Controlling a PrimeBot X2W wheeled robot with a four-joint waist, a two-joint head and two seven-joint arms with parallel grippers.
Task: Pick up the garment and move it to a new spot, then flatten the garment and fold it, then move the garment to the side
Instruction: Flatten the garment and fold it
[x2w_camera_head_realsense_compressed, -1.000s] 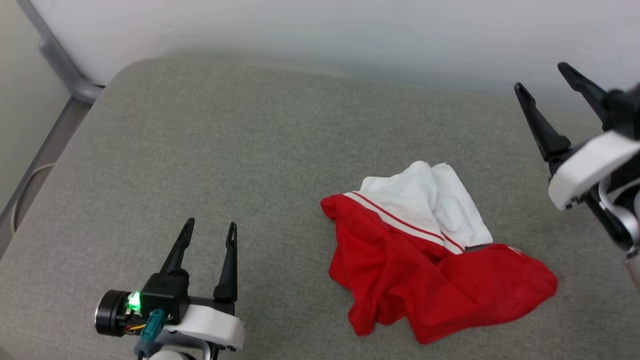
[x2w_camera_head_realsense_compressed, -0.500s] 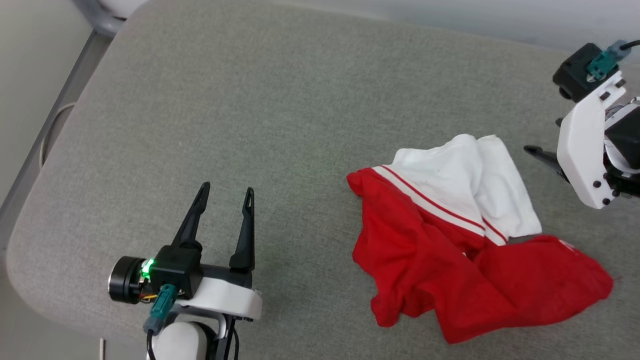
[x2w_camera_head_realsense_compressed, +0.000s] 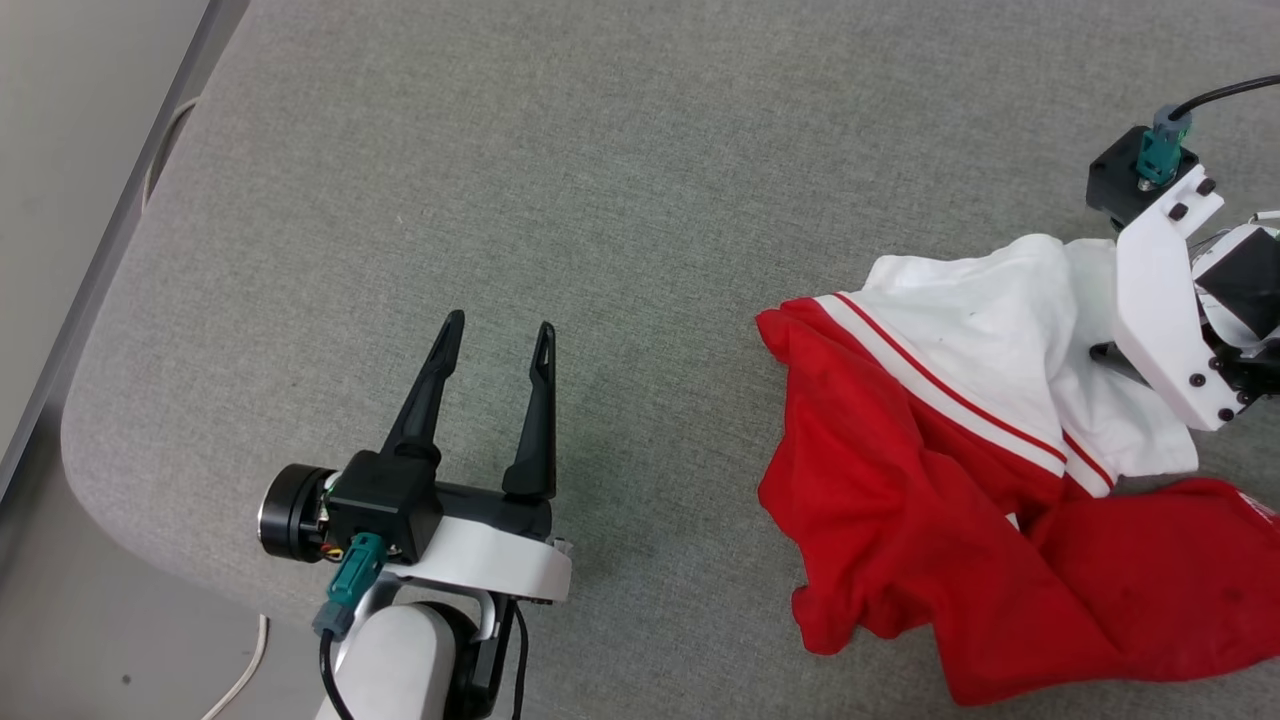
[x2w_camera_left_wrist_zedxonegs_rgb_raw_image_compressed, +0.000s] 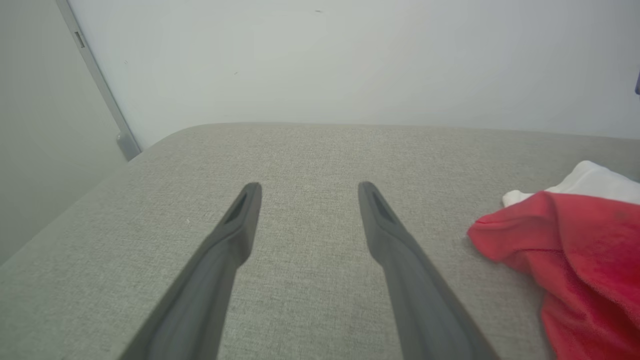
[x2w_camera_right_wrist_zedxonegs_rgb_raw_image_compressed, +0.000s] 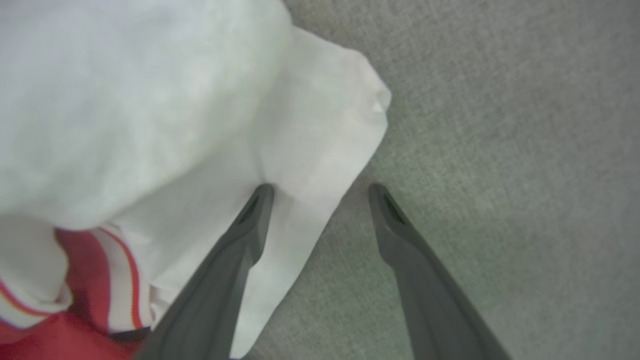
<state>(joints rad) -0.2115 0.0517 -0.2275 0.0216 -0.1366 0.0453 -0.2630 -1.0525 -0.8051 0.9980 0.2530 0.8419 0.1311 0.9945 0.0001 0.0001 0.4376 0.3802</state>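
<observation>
Crumpled shirt (x2w_camera_head_realsense_compressed: 900, 500) on grey cushion (x2w_camera_head_realsense_compressed: 600, 150), right tool (x2w_camera_right_wrist_zedxonegs_rgb_raw_image_compressed: 321, 187) spread astride its white sleeve (x2w_camera_right_wrist_zedxonegs_rgb_raw_image_compressed: 310, 130) edge, maybe touching, left tool (x2w_camera_head_realsense_compressed: 500, 321) released, well apart.

Ends at the left gripper (x2w_camera_head_realsense_compressed: 500, 322) in two long, tapering dark fingers (x2w_camera_head_realsense_compressed: 425, 400), slotted near each tip. Seats them on a black block (x2w_camera_head_realsense_compressed: 385, 500), backed by a curved white bracket (x2w_camera_head_realsense_compressed: 490, 565) and flanked by a black cylinder (x2w_camera_head_realsense_compressed: 290, 512) with a silver rim. Trails a teal connector (x2w_camera_head_realsense_compressed: 350, 585) and a black cable (x2w_camera_head_realsense_compressed: 330, 680). Wears on the right arm a white plate (x2w_camera_head_realsense_compressed: 1160, 300) dotted with black screws (x2w_camera_head_realsense_compressed: 1197, 380), topped by a black housing (x2w_camera_head_realsense_compressed: 1120, 175), a teal plug (x2w_camera_head_realsense_compressed: 1160, 150) and a black lead (x2w_camera_head_realsense_compressed: 1220, 93). Gives the right gripper (x2w_camera_right_wrist_zedxonegs_rgb_raw_image_compressed: 321, 189) the same dark-grey slotted fingers.
</observation>
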